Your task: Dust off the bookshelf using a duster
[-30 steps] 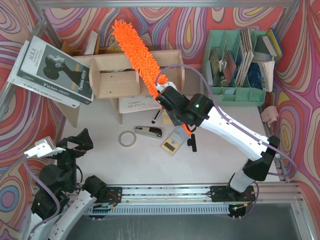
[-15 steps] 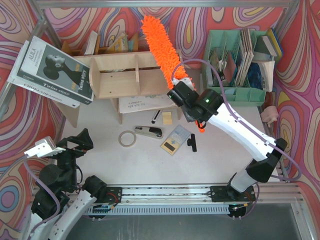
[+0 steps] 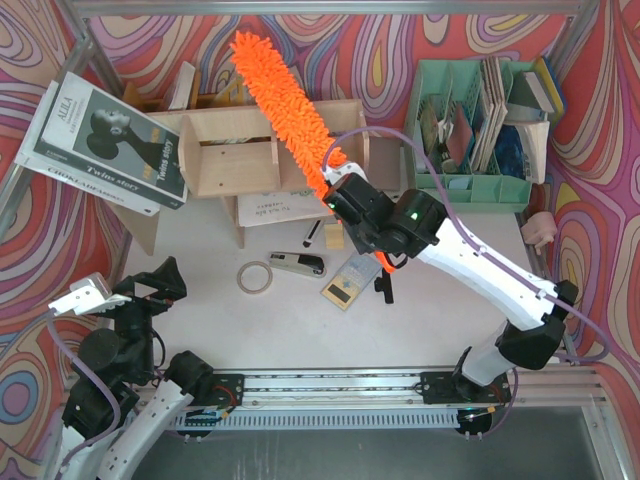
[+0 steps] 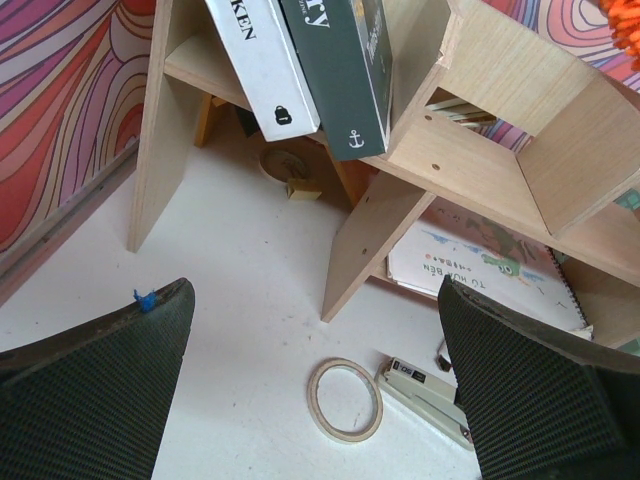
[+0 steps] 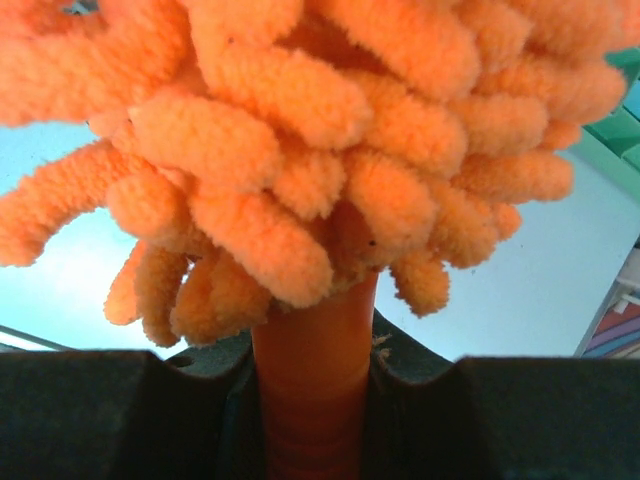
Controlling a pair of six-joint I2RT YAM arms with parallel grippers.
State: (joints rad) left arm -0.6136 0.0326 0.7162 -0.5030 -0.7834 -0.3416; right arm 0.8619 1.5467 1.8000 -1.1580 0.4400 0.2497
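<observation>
The light plywood bookshelf (image 3: 235, 150) stands at the back left, with books leaning on its left end. It also shows in the left wrist view (image 4: 480, 120). The orange fluffy duster (image 3: 285, 105) lies slanted over the shelf's top, its head pointing to the back left. My right gripper (image 3: 335, 195) is shut on the duster's orange handle (image 5: 312, 370) at the shelf's front right; the fluffy head (image 5: 320, 140) fills the right wrist view. My left gripper (image 3: 150, 285) is open and empty near the front left corner.
A tape ring (image 3: 255, 277), a stapler (image 3: 298, 263), a small card (image 3: 350, 280) and a black clip (image 3: 385, 288) lie in front of the shelf. A mint-green organiser (image 3: 480, 130) with papers stands at the back right. Patterned walls enclose the table.
The duster swung right along the shelf top half a second ago and has now swept back to the left. My right gripper moved with it. The left arm has not moved.
</observation>
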